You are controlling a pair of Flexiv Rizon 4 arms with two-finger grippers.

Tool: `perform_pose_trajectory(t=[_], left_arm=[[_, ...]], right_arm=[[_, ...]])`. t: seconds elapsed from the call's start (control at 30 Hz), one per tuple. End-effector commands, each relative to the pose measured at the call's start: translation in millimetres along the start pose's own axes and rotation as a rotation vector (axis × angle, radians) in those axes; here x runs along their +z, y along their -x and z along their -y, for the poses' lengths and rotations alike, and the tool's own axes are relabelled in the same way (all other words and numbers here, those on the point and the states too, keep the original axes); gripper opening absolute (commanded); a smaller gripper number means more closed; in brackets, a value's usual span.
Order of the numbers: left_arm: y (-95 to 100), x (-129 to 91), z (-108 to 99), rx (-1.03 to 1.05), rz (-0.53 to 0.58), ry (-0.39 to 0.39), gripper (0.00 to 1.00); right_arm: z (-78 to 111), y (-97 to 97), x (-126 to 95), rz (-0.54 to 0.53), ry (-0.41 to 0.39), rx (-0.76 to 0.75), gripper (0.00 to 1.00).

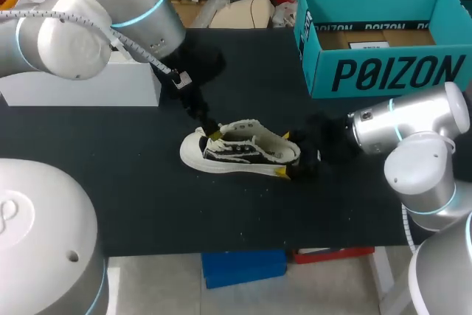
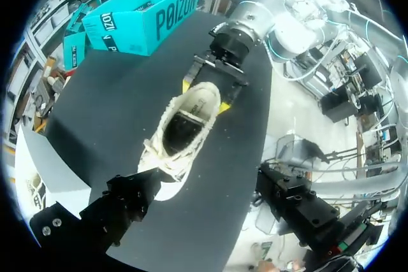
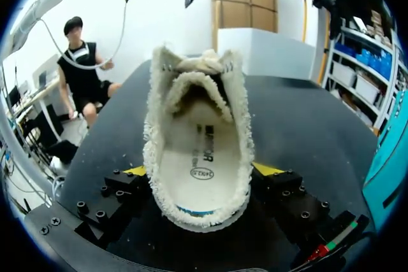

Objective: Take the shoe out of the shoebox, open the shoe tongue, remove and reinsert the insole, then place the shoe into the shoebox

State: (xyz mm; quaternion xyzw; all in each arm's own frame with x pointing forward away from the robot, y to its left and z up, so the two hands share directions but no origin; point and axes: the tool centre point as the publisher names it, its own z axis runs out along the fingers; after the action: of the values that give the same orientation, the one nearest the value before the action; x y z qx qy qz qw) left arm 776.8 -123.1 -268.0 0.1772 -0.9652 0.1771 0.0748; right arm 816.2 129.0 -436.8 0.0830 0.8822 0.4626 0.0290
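Closest to you, your right gripper is clamped on the heel of the shoe, one yellow-tipped finger pressed against each side.

Under everything lies the flat black table. The open teal cardboard shoebox stands at its far right corner, apart from the shoe. At the far left, a plain white rectangular box sits under your left arm.

The white low-top canvas shoe, with black side panels and a frayed collar, stands on its sole at the middle of the table, out of the shoebox. Its toe points toward your left arm and its heel toward the right one.

Your left gripper hangs over the toe end with its fingers spread wide. Both fingers are in the air above the shoe, so it grips nothing.

The white printed insole lies flat inside the shoe.
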Motion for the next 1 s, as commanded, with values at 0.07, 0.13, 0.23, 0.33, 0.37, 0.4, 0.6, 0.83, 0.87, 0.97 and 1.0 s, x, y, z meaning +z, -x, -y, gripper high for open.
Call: perform_pose_trajectory(t=[0.07, 0.13, 0.23, 0.33, 0.37, 0.4, 0.6, 0.83, 0.87, 0.97, 1.0], left_arm=[[0.6, 1, 2, 0.0, 0.001, 0.009, 1.0], [7.3, 2, 9, -0.142, 0.046, 0.093, 1.0], [12.8, 7, 17, -0.331, 0.148, 0.208, 1.0], [13.5, 13, 22, -0.528, 0.257, 0.355, 1.0], [14.4, 13, 22, -0.611, 0.262, 0.395, 1.0], [14.9, 15, 21, -0.696, 0.314, 0.443, 1.0], [10.1, 17, 14, -1.121, 0.424, 0.463, 1.0], [7.7, 16, 15, -1.149, 0.447, 0.444, 1.0], [7.7, 16, 15, -1.149, 0.447, 0.444, 1.0], [7.7, 16, 15, -1.149, 0.447, 0.444, 1.0], [7.7, 16, 15, -1.149, 0.447, 0.444, 1.0]], right_arm=[[1.5, 1.0, 4, 0.001, -0.001, 0.001, 0.0], [1.5, 1.0, 4, 0.001, -0.001, 0.001, 0.0], [1.5, 1.0, 4, 0.001, -0.001, 0.001, 0.0], [1.5, 1.0, 4, 0.001, -0.001, 0.001, 0.0], [1.5, 1.0, 4, 0.001, -0.001, 0.001, 0.0], [1.5, 1.0, 4, 0.001, -0.001, 0.001, 0.0], [1.5, 1.0, 4, 0.001, -0.001, 0.001, 0.0], [1.5, 1.0, 4, 0.001, -0.001, 0.001, 0.0], [1.5, 1.0, 4, 0.001, -0.001, 0.001, 0.0], [1.5, 1.0, 4, 0.001, -0.001, 0.001, 0.0], [1.5, 1.0, 4, 0.001, -0.001, 0.001, 0.0]])
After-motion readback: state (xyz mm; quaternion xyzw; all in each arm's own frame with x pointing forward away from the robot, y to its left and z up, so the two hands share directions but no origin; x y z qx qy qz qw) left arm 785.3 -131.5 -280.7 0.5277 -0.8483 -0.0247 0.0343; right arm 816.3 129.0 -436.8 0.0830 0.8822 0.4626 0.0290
